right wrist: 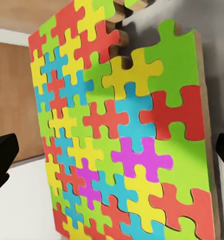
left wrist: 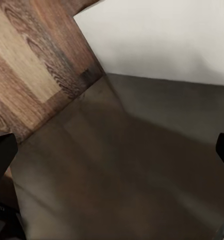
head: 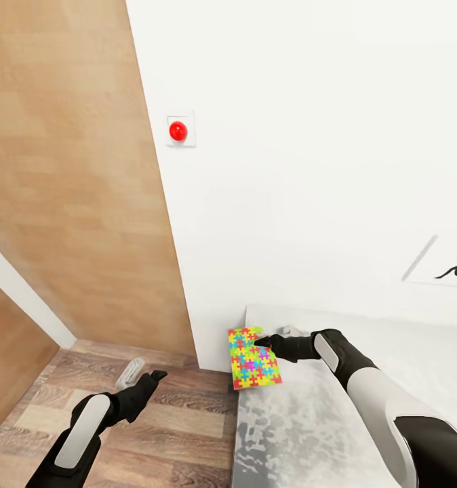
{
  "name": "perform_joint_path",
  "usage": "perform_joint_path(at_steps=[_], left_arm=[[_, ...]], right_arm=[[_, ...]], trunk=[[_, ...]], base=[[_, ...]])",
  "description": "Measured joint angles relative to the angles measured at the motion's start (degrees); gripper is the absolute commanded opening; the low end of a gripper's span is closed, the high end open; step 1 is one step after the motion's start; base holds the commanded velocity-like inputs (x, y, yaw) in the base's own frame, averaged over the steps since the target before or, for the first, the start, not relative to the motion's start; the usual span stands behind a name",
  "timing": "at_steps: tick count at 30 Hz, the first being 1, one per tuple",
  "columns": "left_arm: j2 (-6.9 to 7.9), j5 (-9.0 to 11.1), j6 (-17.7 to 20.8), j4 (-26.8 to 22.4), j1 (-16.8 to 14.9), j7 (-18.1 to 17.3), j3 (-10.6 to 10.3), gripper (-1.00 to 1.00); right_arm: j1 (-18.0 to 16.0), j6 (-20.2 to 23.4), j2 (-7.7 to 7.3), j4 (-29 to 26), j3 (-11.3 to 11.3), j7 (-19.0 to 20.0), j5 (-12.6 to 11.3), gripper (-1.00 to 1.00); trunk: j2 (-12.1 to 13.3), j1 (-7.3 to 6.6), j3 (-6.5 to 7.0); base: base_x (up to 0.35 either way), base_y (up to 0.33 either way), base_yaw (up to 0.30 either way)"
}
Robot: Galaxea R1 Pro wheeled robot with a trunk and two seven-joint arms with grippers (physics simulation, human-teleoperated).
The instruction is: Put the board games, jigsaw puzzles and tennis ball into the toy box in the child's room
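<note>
A jigsaw puzzle (head: 253, 358) of bright red, yellow, green and blue pieces stands tilted in the air at the far left corner of the grey table (head: 303, 420), its lower corner past the table's edge. My right gripper (head: 272, 337) is open over its right side. In the right wrist view the jigsaw puzzle (right wrist: 121, 130) faces the camera, with a dark fingertip (right wrist: 2, 160) at each side of it. My left gripper (head: 146, 373) hangs open and empty over the wooden floor (left wrist: 27, 65), left of the table. The toy box, board games and tennis ball are out of view.
A white wall (head: 310, 169) rises right behind the table, with a red round button (head: 178, 131) on it and a framed picture (head: 452, 266) at the right. A wood-panelled wall (head: 72, 203) stands at the left. Wooden floor (head: 181, 420) lies between.
</note>
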Motion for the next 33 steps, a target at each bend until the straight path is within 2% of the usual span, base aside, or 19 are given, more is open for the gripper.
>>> perform_joint_path(at_steps=[28,32,33], left_arm=[[-0.1,-0.05,0.0,0.01,-0.01,0.0,-0.02,1.0],[-0.11,-0.05,0.0,0.04,-0.02,-0.01,-0.03,1.0],[-0.11,-0.05,0.0,0.04,-0.02,-0.01,-0.03,1.0]], right_arm=[[0.03,0.11,-0.48,-0.01,-0.33,0.0,-0.77,1.0],[0.0,0.12,-2.23,-0.18,-0.7,0.1,-1.63,1.0],[0.0,0.13,-2.26,-0.17,-0.69,0.12,-1.6,1.0]], trunk=[[0.0,0.05,0.0],[0.01,0.12,0.0],[0.01,0.12,0.0]], base=[[0.0,0.0,0.006],[0.0,0.0,0.0],[0.0,0.0,0.0]])
